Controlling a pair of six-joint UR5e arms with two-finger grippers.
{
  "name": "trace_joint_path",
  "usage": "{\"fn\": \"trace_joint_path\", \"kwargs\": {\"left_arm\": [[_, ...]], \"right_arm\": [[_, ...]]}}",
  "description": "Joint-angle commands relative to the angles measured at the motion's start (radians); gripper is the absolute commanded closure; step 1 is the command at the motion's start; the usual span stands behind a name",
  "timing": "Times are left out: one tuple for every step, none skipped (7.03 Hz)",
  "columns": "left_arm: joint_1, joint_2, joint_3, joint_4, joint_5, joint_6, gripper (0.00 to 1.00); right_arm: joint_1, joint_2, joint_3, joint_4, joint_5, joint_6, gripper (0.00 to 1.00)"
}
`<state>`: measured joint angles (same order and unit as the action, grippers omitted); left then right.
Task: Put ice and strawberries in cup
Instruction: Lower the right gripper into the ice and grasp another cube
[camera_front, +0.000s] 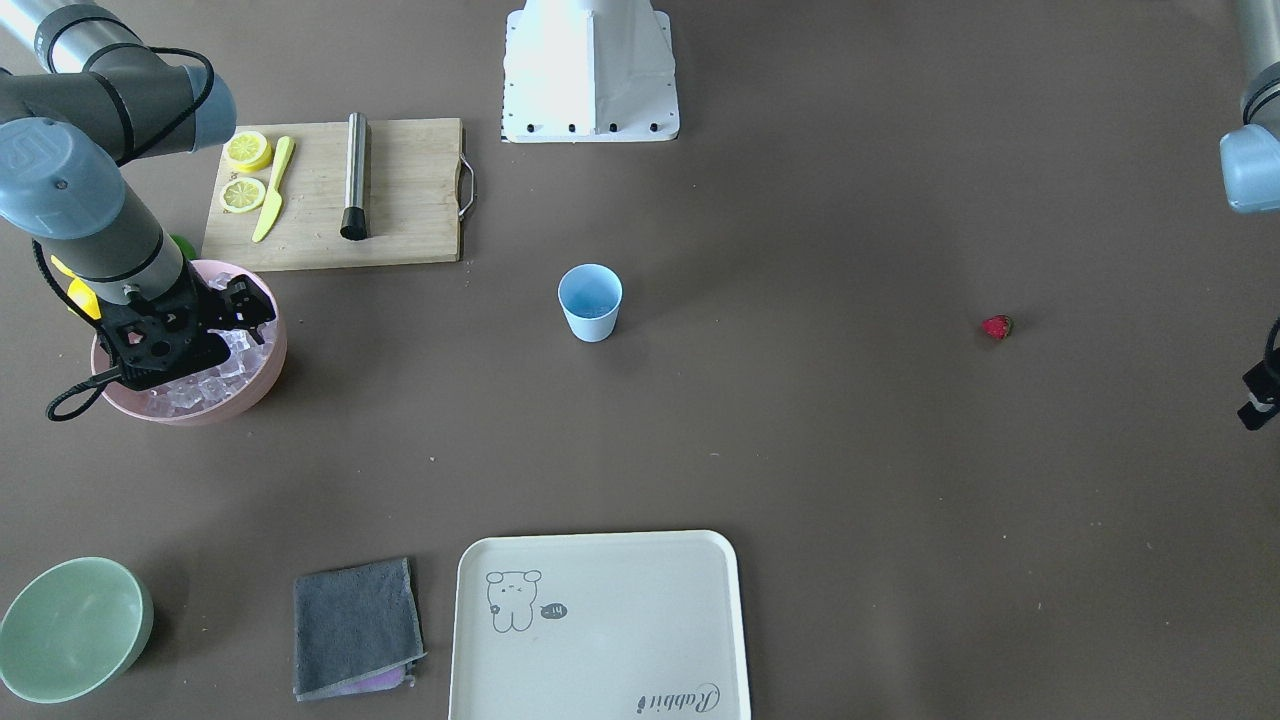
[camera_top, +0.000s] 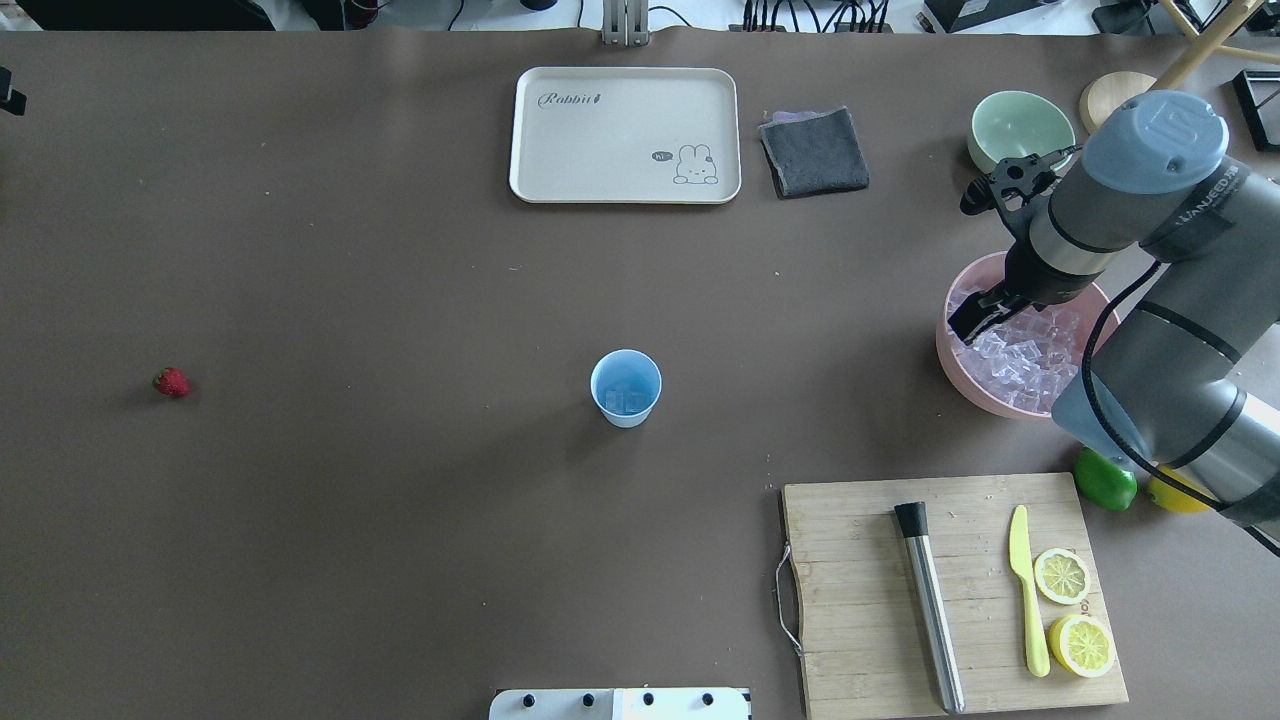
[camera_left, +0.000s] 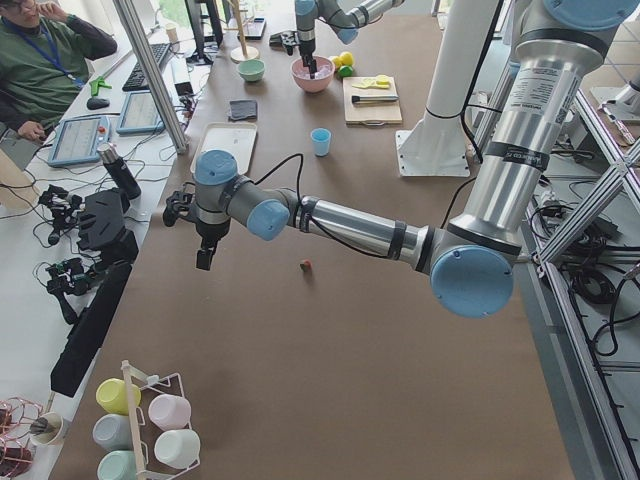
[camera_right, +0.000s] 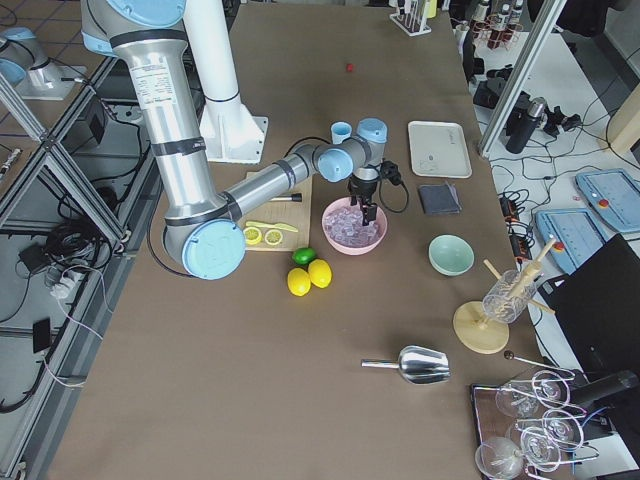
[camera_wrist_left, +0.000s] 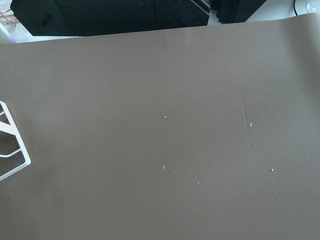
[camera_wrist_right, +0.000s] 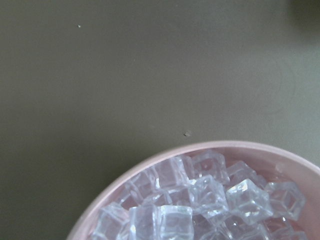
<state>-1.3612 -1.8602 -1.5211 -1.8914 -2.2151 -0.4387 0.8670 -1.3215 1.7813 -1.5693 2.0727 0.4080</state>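
Facing the robot, the front camera is showing a matte brown table covering (camera_front: 850, 480) lying flat. The small light-blue tapered plastic cup (camera_front: 590, 300) is standing upright near its middle, and the tiny red strawberry (camera_front: 996, 327) is lying well apart from it, toward the left arm's side. The right gripper (camera_front: 245, 312) is hanging low over the clear glassy ice cubes (camera_front: 195, 390) in the round pink bowl (camera_front: 268, 365); its jaws are wide apart. The left gripper (camera_front: 1258, 390) is poking in at the edge, and its state cannot be told.

From overhead, a few cubes are lying inside the cup, and cables (camera_top: 800, 12) are trailing along the table's far edge.

The left side camera is showing a seated person (camera_left: 40, 60) at a cluttered bench (camera_left: 90, 135) beside the table.

The left wrist camera is showing brown covering dotted with pale specks.

The right wrist camera is looking down on the bowl's rim and the heaped ice.
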Motion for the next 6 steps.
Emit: {"fn": "trace_joint_path", "kwargs": {"left_arm": [[0.001,-0.005,-0.001,0.0,0.0,0.0,0.03],[0.001,-0.005,0.001,0.0,0.0,0.0,0.03],[0.005,-0.005,-0.001,0.0,0.0,0.0,0.03],[0.007,-0.008,0.001,0.0,0.0,0.0,0.03],[0.007,-0.011,0.004,0.0,0.0,0.0,0.03],[0.008,-0.02,0.007,0.0,0.002,0.0,0.03]], "right_arm": [[-0.002,-0.016,0.01,0.0,0.003,0.0,0.0],[-0.003,-0.021,0.006,0.0,0.001,0.0,0.0],[-0.003,-0.019,0.0,0.0,0.0,0.0,0.02],[-0.003,-0.018,-0.002,0.0,-0.002,0.0,0.15],[-0.003,-0.018,-0.002,0.0,-0.002,0.0,0.45],[-0.008,-0.018,-0.005,0.0,-0.002,0.0,0.58]]}}
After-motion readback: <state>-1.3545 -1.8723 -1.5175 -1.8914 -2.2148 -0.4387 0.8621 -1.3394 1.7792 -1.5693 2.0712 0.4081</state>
